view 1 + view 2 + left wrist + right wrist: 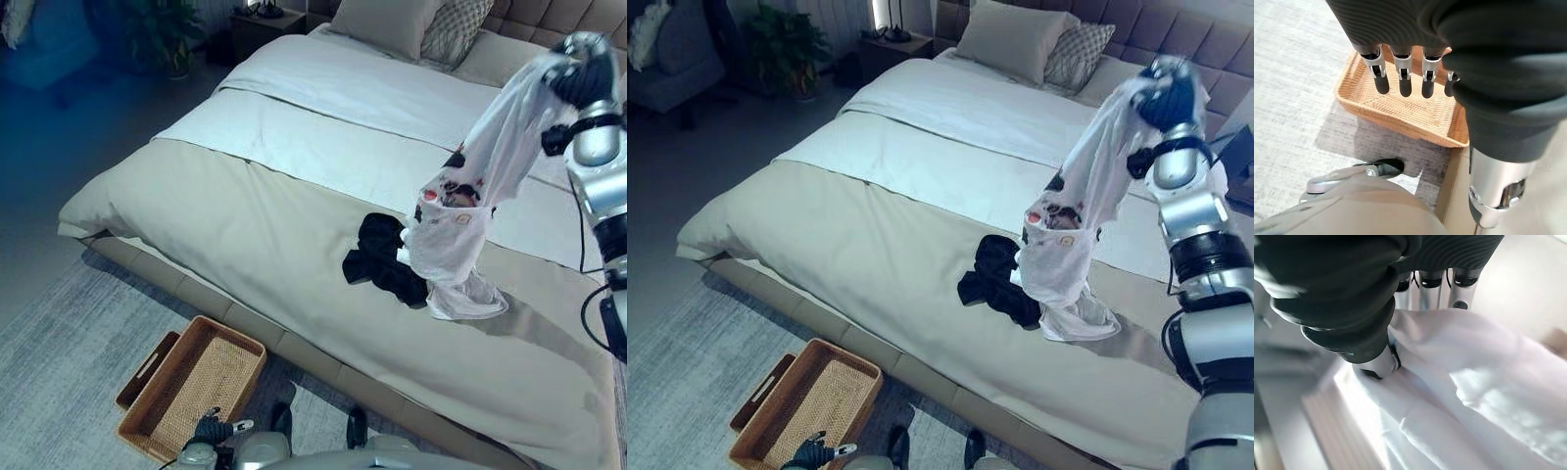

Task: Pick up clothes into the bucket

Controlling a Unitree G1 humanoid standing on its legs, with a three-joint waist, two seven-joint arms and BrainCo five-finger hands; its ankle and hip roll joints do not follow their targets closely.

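1. You see the right arm (1200,245) built of silver-grey cylindrical segments with black bands at the joints.
2. Your right hand (585,76) wears a dark ribbed cover.
3. Your left hand (1400,58) carries silver fingers (1382,73) with dark rounded tips under the same ribbed cover.

shirt (460,220) white, printed | garment (384,259) black | basket (196,377) tan woven

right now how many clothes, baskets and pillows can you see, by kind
clothes: 3, a white printed shirt held up by the right robot hand, a black garment and a white garment on the bed
wicker baskets: 1
pillows: 3, two plain and one checked
total: 7
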